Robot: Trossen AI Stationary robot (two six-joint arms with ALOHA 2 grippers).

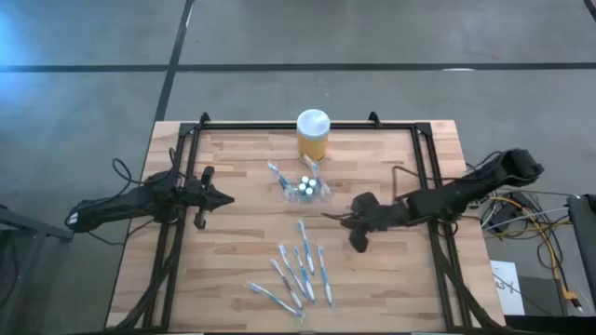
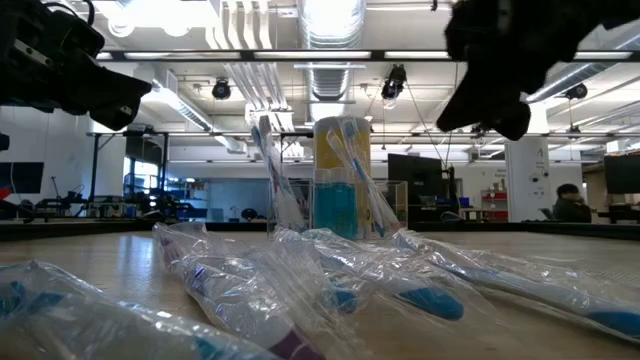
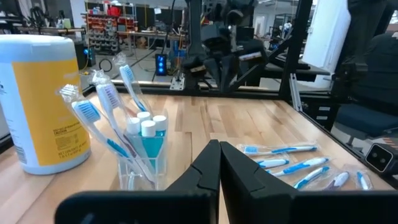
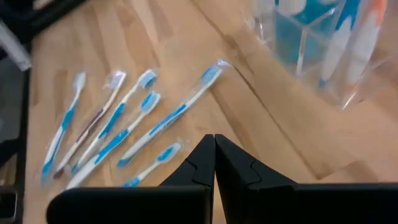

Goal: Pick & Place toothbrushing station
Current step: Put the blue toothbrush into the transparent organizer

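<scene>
Loose toothbrushes point(image 1: 300, 270) lay lengthwise toward the tabletop's point(image 1: 233, 270) near edge, nearer the right gripper point(image 1: 346, 223) than the left gripper point(image 1: 228, 198); both fingers closed, empty.

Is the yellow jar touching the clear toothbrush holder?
Apart. The left wrist view shows bare wood between the yellow jar and the clear toothbrush holder. In the high view the jar stands behind the holder.
</scene>
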